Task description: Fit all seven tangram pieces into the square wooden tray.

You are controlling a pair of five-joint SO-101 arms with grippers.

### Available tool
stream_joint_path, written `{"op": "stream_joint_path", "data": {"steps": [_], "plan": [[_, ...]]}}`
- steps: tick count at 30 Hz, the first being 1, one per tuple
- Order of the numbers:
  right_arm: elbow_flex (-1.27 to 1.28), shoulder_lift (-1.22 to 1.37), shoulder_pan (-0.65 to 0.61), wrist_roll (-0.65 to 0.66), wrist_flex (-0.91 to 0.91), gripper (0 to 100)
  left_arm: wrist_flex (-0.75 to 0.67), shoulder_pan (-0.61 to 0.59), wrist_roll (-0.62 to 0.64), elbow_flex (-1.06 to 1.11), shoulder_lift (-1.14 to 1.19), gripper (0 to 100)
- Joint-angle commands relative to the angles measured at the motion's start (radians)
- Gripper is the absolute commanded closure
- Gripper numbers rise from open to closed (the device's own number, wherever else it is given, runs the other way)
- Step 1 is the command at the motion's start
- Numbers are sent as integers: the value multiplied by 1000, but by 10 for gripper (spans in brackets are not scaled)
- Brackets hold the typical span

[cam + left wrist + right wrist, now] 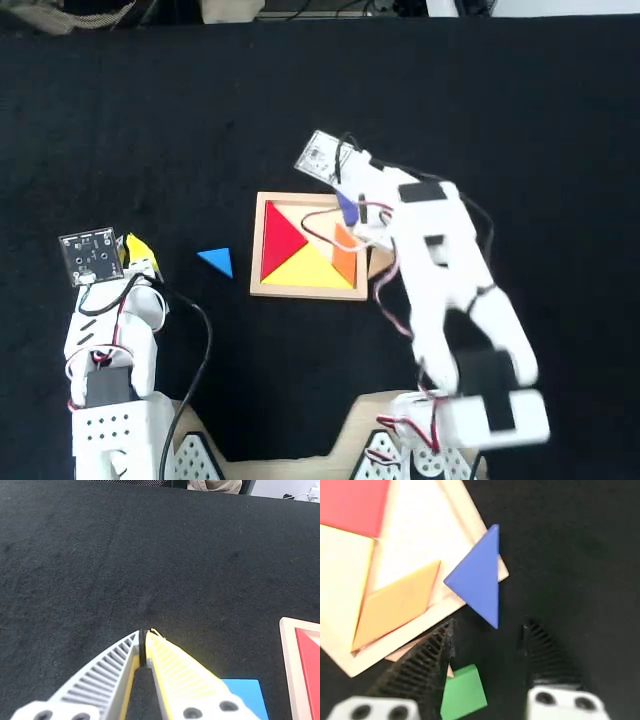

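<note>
Blue triangle (pixel 477 577) lies across the corner rim of the tray (pixel 375 656). It is probably thin, stiff and light, so pinch it across opposite edges. Right gripper (pixel 487 629) stands spread just beside it; left gripper (pixel 145 635) is pressed together, well apart.

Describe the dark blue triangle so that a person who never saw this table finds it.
Find the square wooden tray in the middle of the black table. At its far right corner in the high view, the dark blue triangle overlaps the rim. Unlike the red piece, yellow piece and orange piece, it is not seated inside.
</note>
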Motion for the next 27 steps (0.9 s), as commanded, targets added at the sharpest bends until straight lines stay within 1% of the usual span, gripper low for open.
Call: {"op": "stream_joint_path", "data": {"steps": [1, 6, 16, 27], "plan": [[-84, 50, -14, 20, 8, 720, -21, 13, -6, -1, -8, 971], [-97, 70, -52, 74, 6, 734, -21, 13, -6, -1, -8, 971], [-189, 225, -74, 71, 8, 744, -21, 13, -6, -1, -8, 971], [-202, 246, -71, 74, 3, 744, -21, 13, -6, -1, -8, 971]]}}
